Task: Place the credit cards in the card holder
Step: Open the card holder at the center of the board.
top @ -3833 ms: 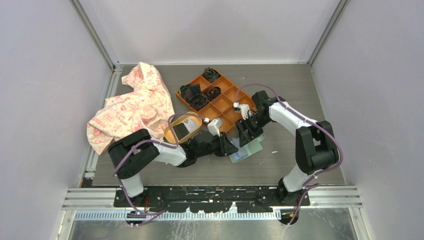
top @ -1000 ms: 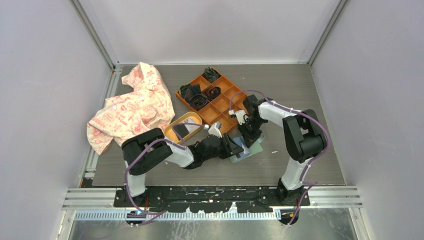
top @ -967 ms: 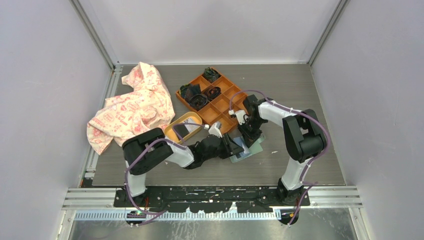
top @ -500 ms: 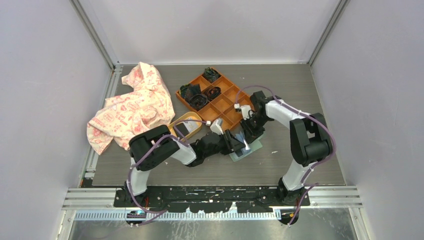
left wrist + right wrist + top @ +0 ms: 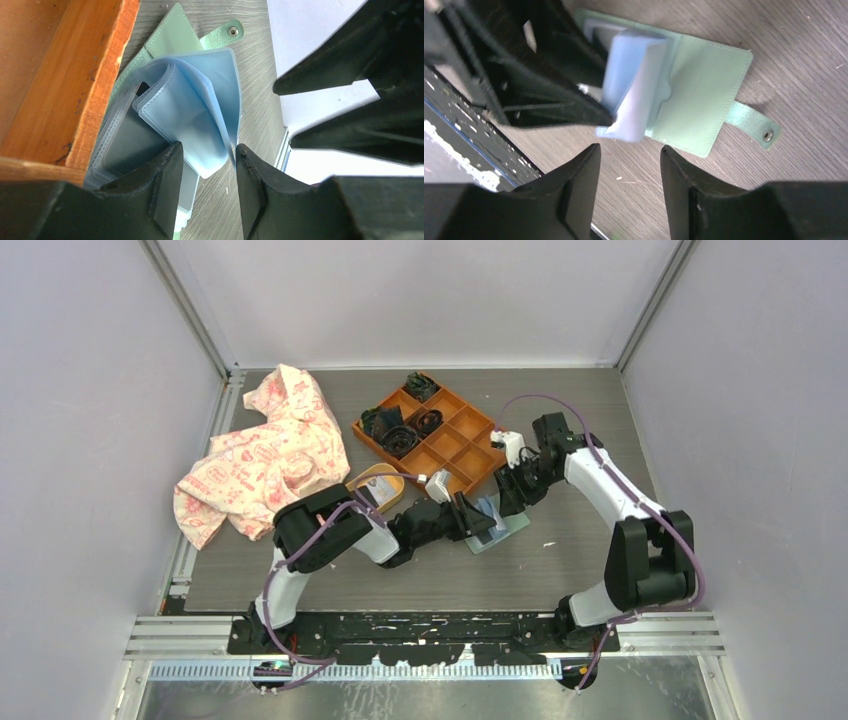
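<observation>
The sage-green card holder [image 5: 704, 95] lies open on the table, snap tab [image 5: 755, 123] out to the side, its pale blue sleeves [image 5: 195, 115] fanned upward. One clear sleeve holds a dark credit card [image 5: 131, 150]. My left gripper [image 5: 209, 150] is open and low over the holder [image 5: 507, 530]. The sleeves' lower corner sits between its fingers, and a thin sleeve edge runs along the right finger [image 5: 252, 190]. My right gripper [image 5: 630, 150] is open and empty above bare table, just beside the holder. In the top view, the left gripper [image 5: 478, 520] and right gripper [image 5: 508, 498] flank the holder.
The orange compartment tray [image 5: 470, 455] stands right behind the holder; its wall [image 5: 95, 75] fills the left wrist view's left side. A yellow oval dish [image 5: 385, 472] holding a dark flat thing is partly under the left arm. A patterned cloth [image 5: 265, 455] lies far left.
My right gripper has drawn back up and to the right, off the holder. The left arm has slid a little to the right, still at the sleeves.
</observation>
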You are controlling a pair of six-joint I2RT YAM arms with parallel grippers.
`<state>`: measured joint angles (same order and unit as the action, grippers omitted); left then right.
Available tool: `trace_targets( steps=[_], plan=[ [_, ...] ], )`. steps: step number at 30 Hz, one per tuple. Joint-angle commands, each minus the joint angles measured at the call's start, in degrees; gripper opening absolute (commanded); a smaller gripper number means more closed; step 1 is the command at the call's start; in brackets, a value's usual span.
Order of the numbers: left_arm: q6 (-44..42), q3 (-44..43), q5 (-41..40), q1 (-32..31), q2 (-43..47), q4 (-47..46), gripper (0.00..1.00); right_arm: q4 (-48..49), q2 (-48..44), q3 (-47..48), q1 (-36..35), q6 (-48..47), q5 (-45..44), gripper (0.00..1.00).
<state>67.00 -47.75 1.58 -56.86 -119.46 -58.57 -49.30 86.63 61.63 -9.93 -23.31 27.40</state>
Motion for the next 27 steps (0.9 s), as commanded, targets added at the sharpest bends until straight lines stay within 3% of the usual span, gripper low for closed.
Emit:
trace_targets(
  steps=[1,3,8,11,16,27],
  plan=[
    [-0.7,-2.0,0.2,1.1,-0.6,-4.1,0.44,-1.7,-8.8,-2.7,0.2,-12.4,5.8,0.56],
    [0.2,-2.2,0.5,1.3,-0.9,-4.5,0.44,0.6,-14.5,-6.0,0.2,-18.5,6.7,0.64],
    [1.6,-2.3,1.2,1.7,-1.6,-5.3,0.44,13.8,-30.4,-22.3,0.2,-35.5,8.5,0.99],
    [1.8,-2.5,1.5,1.7,-1.8,-5.3,0.44,15.8,-31.9,-27.3,0.2,-45.3,9.0,0.99],
    [2.3,-2.3,2.0,1.7,-2.3,-6.2,0.44,30.3,-29.5,-32.9,-1.2,-44.7,2.2,1.00],
    [2.7,-2.4,2.8,1.8,-2.8,-6.9,0.44,40.7,-23.6,-33.6,-7.7,-40.8,-8.5,0.99]
  ],
)
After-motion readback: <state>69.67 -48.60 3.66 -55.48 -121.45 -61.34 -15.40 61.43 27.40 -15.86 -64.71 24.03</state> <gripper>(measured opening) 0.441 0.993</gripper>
